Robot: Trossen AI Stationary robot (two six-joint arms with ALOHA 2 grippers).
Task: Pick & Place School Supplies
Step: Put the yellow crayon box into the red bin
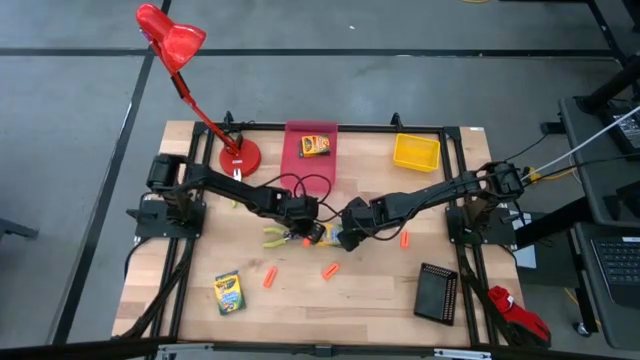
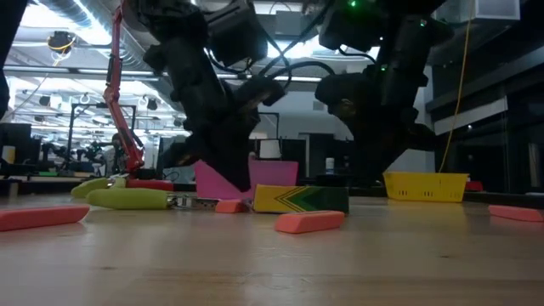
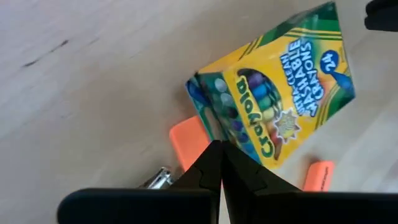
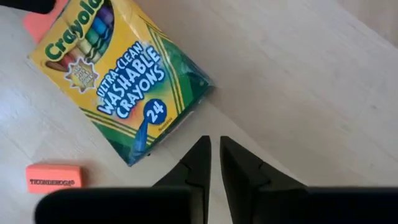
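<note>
High view: both hands meet mid-bench over a crayon box (image 1: 318, 233) — left hand (image 1: 300, 232) at its 9 o'clock, clenched, empty; right hand (image 1: 345, 236) at 3 — narrowly parted, holding nothing

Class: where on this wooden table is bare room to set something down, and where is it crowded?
Bare: between the pink bin and yellow bin; also between the front-left yellow-and-green crayon box and black bin. Crowded: the centre, where both grippers, lime-handled pliers and another crayon box meet.
</note>
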